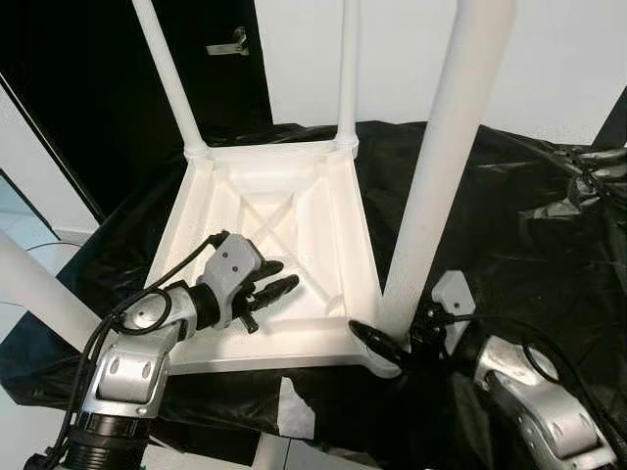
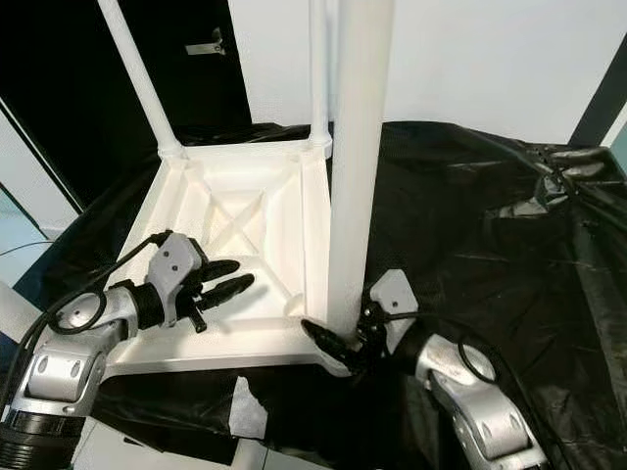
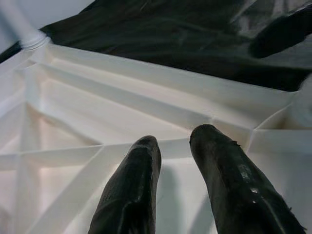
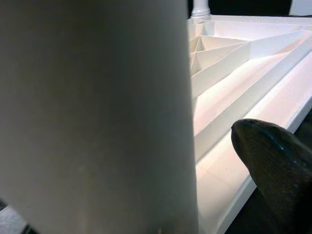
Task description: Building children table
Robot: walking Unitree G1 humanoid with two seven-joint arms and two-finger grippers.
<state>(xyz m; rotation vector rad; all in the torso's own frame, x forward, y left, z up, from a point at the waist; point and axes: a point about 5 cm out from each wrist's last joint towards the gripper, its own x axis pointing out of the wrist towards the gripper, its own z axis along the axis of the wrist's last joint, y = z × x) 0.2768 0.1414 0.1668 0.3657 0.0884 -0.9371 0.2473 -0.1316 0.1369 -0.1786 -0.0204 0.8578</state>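
Note:
A white children's table (image 1: pixel 265 196) lies upside down on a black sheet, its ribbed underside facing up. Legs stand at the far left corner (image 1: pixel 168 73) and far right corner (image 1: pixel 348 69), and another leg (image 1: pixel 39 284) slants at the near left. My right gripper (image 1: pixel 387 343) is open at the base of the thick near-right leg (image 1: pixel 441 176); one finger (image 4: pixel 273 156) shows beside that leg (image 4: pixel 97 107). My left gripper (image 1: pixel 274 279) hovers just over the underside's ribs, open with nothing between its fingers (image 3: pixel 136 185).
The black sheet (image 1: pixel 509 255) covers the work surface and wrinkles on the right, where cables (image 1: pixel 588 176) lie. A dark door with a handle (image 1: pixel 230 44) stands behind at the left, a white wall at the back. A white scrap (image 1: pixel 294 406) hangs at the near edge.

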